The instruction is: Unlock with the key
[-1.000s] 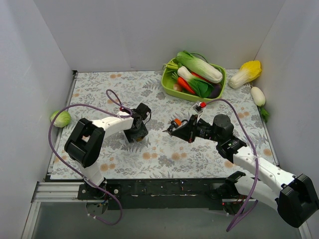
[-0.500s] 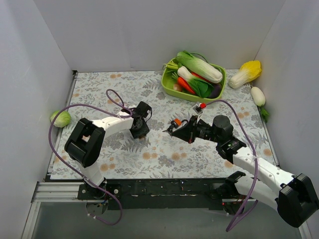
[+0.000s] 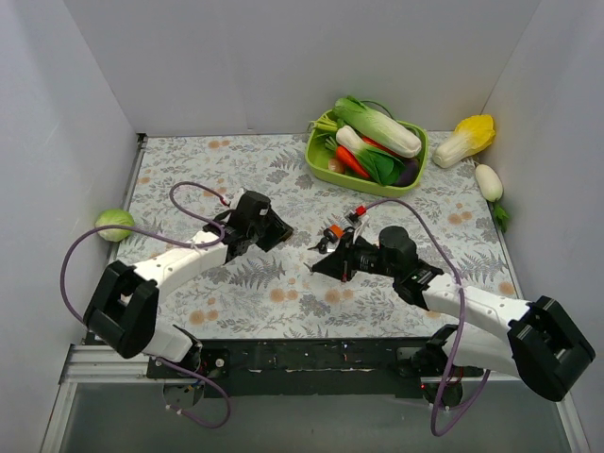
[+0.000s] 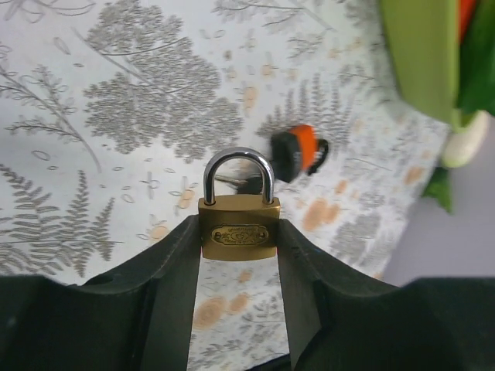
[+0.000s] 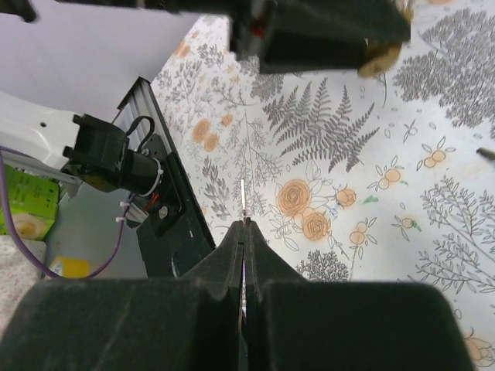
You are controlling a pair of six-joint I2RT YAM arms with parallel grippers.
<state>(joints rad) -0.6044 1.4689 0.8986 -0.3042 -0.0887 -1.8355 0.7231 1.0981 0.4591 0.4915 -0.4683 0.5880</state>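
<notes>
My left gripper is raised over the mat's middle and shut on a brass padlock. Its silver shackle is closed and points away from the wrist. My right gripper is just right of it and shut on the key. Only the key's thin silver blade shows, edge-on past the fingertips; its black head is hidden between the fingers. In the right wrist view the left gripper and padlock are ahead, at the top, apart from the blade.
A small orange-and-black object lies on the mat between the grippers, and shows behind the padlock. A green tray of toy vegetables stands at the back right. Loose vegetables lie at the right wall and left wall.
My left gripper has lifted off the mat with the padlock and now points right. My right gripper has moved nearer and lower, towards it, with the key.
</notes>
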